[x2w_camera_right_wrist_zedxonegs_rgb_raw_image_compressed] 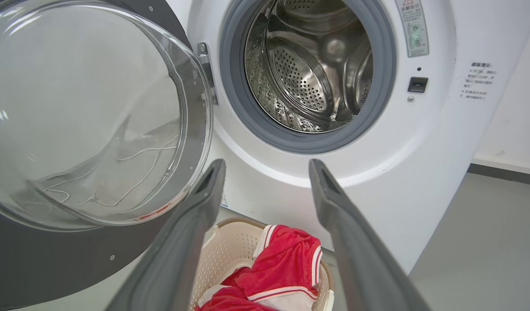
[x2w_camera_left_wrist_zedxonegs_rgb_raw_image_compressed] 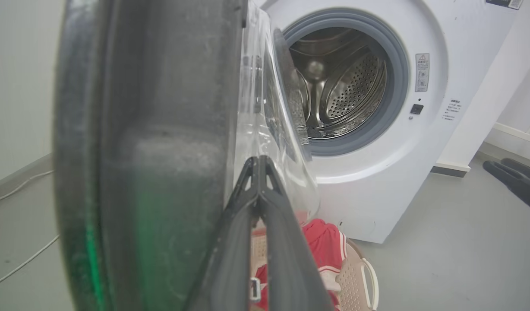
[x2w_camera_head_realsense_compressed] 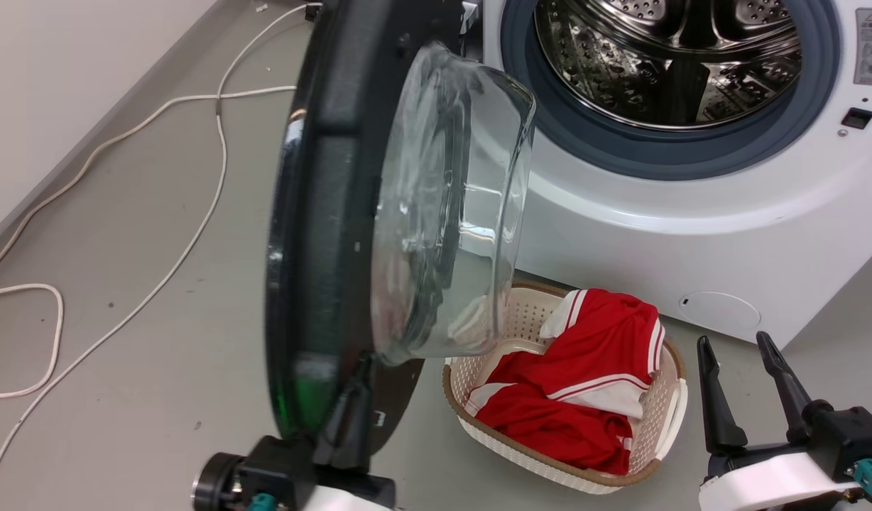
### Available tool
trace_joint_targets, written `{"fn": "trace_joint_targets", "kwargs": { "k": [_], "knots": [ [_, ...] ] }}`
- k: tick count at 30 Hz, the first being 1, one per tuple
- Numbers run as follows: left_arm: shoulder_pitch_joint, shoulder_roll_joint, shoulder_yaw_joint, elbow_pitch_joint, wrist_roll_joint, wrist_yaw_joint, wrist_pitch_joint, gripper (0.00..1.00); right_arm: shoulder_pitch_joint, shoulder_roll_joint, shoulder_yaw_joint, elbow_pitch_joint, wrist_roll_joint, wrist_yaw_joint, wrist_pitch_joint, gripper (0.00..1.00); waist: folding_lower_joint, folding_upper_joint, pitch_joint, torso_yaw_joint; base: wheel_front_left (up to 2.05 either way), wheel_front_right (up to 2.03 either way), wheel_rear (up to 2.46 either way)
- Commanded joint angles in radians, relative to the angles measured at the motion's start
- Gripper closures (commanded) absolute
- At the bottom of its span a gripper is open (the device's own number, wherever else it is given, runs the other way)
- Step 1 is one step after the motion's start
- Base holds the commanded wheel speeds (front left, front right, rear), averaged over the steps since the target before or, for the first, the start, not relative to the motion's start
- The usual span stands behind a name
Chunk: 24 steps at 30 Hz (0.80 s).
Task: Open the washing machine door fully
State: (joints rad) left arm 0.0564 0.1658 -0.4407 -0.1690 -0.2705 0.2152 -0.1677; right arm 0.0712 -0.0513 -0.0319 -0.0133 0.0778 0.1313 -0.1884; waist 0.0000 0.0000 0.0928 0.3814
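The washing machine door (x2w_camera_head_realsense_compressed: 322,213) stands swung out from the washing machine (x2w_camera_head_realsense_compressed: 691,234), edge-on to the head view, its glass bowl bulging right. My left gripper (x2w_camera_head_realsense_compressed: 361,369) is shut, its fingers lying against the door's inner face near the lower rim, beside the glass. In the left wrist view the door (x2w_camera_left_wrist_zedxonegs_rgb_raw_image_compressed: 161,129) fills the left half and the shut gripper (x2w_camera_left_wrist_zedxonegs_rgb_raw_image_compressed: 258,162) touches its inner side. My right gripper (x2w_camera_head_realsense_compressed: 734,339) hangs open and empty at the lower right, away from the door. The right wrist view looks past the open gripper (x2w_camera_right_wrist_zedxonegs_rgb_raw_image_compressed: 267,164) at the door (x2w_camera_right_wrist_zedxonegs_rgb_raw_image_compressed: 75,108) and the drum opening.
A cream laundry basket (x2w_camera_head_realsense_compressed: 681,397) with red-and-white clothes sits on the floor just below the door and in front of the machine. White cables (x2w_camera_head_realsense_compressed: 194,234) trail over the grey floor at the left, near a wall. My right gripper (x2w_camera_left_wrist_zedxonegs_rgb_raw_image_compressed: 515,181) also appears at the left wrist view's right edge.
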Motion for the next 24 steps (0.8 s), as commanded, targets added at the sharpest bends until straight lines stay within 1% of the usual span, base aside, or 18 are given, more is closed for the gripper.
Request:
{"fn": "trace_joint_targets", "kwargs": {
  "k": [1,3,6,9,10,14,17,24],
  "knots": [
    [0.006,0.015,0.034,0.007,-0.010,0.018,-0.011,1.00,0.001,0.002,-0.002,-0.008,-0.008,-0.001,0.003,0.00,0.0000,0.0000,0.006,0.005,0.00,0.00,0.00],
    [0.007,0.018,0.049,0.008,-0.017,0.022,-0.016,1.00,0.000,0.002,-0.001,-0.010,-0.008,-0.001,0.003,0.00,0.0000,0.0000,0.008,0.006,0.00,0.00,0.00],
    [0.001,0.034,0.102,0.016,-0.036,0.039,-0.031,1.00,-0.004,0.002,-0.003,-0.019,-0.011,-0.001,0.011,0.00,0.0000,0.0000,0.017,0.008,0.00,0.00,0.00],
    [-0.017,0.049,0.159,0.034,-0.062,0.043,-0.047,1.00,-0.009,0.002,-0.004,-0.028,-0.016,-0.001,0.018,0.00,0.0000,0.0000,0.026,0.007,0.00,0.00,0.00],
    [-0.025,0.057,0.177,0.042,-0.071,0.042,-0.051,1.00,-0.011,0.002,-0.004,-0.032,-0.019,-0.001,0.021,0.00,0.0000,0.0000,0.031,0.005,0.00,0.00,0.00],
    [-0.056,0.050,0.244,0.083,-0.121,0.038,-0.072,1.00,-0.019,0.002,-0.013,-0.044,-0.026,-0.001,0.031,0.00,0.0000,0.0000,0.050,0.000,0.00,0.00,0.00],
    [-0.086,0.057,0.303,0.121,-0.147,0.037,-0.085,1.00,-0.018,0.002,-0.019,-0.052,-0.029,-0.001,0.036,0.00,0.0000,0.0000,0.058,-0.006,0.00,0.00,0.00],
    [-0.161,0.097,0.412,0.217,-0.173,0.007,-0.097,1.00,-0.028,-0.002,-0.024,-0.068,-0.034,-0.001,0.047,0.00,0.0000,0.0000,0.080,-0.024,0.00,0.00,0.00]
  ]
}}
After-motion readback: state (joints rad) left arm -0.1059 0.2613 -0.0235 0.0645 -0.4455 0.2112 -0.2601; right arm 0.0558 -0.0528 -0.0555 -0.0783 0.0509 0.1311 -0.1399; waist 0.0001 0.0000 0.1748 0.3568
